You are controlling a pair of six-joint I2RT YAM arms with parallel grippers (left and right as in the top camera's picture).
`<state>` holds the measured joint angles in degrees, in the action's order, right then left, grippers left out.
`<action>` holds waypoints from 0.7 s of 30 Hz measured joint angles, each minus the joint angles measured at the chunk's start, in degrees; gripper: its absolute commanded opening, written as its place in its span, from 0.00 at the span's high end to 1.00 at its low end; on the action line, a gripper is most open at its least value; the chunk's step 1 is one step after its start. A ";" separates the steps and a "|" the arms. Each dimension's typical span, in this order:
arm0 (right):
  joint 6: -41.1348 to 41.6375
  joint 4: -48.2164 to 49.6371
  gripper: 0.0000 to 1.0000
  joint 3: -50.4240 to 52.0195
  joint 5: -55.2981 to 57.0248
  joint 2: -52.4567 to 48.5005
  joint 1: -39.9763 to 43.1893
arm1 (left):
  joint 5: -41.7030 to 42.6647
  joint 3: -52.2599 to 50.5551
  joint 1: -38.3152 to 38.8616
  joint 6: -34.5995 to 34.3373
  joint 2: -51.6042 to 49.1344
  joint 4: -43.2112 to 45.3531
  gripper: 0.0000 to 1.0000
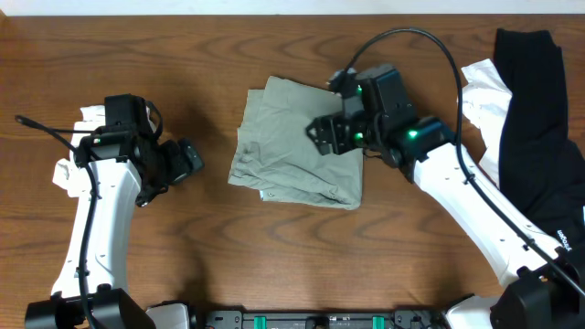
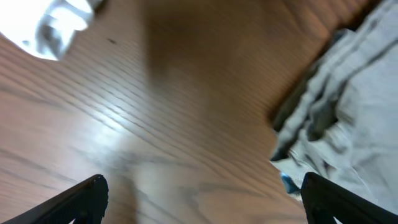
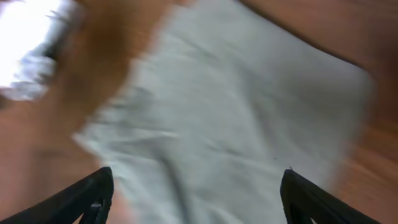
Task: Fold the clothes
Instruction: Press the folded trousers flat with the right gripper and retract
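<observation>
The khaki-grey shorts [image 1: 292, 146] lie folded into a rough square in the middle of the table, with wrinkles along their lower edge. My right gripper [image 1: 320, 135] hovers over their right part. In the right wrist view its fingers [image 3: 87, 196] stand wide apart above the pale cloth [image 3: 236, 112], and the right gripper [image 3: 196, 202] is open with nothing between them. My left gripper [image 1: 187, 160] sits to the left of the shorts over bare wood. In its own view the left gripper [image 2: 202, 205] is open and empty, and the bunched edge of the shorts [image 2: 354, 106] lies ahead on the right.
A white garment [image 1: 484, 100] and a black garment [image 1: 530, 110] lie piled at the table's right edge, beside the right arm. Something small and white [image 1: 91, 114] rests at the far left under the left arm; this white thing [image 2: 53, 28] also shows in the left wrist view.
</observation>
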<state>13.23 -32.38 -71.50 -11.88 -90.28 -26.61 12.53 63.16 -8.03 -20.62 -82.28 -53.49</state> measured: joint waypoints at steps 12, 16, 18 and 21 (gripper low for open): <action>1.99 -9.09 0.99 0.00 17.97 -0.04 6.12 | 12.02 0.00 11.58 -0.39 0.00 5.77 0.15; 0.17 -4.83 0.99 0.00 17.14 -0.55 7.17 | 12.94 0.00 17.88 -0.52 0.00 13.44 0.36; -1.05 -2.73 0.99 0.00 16.41 -1.31 7.17 | 13.07 0.00 20.57 -0.52 0.00 17.03 0.37; -2.54 1.09 0.99 0.00 15.87 -3.23 7.21 | 12.63 0.00 23.89 -0.61 -0.07 20.57 0.42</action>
<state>10.70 -31.29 -71.50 3.99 -93.51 -19.40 25.17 63.16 15.86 -21.23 -82.35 -32.93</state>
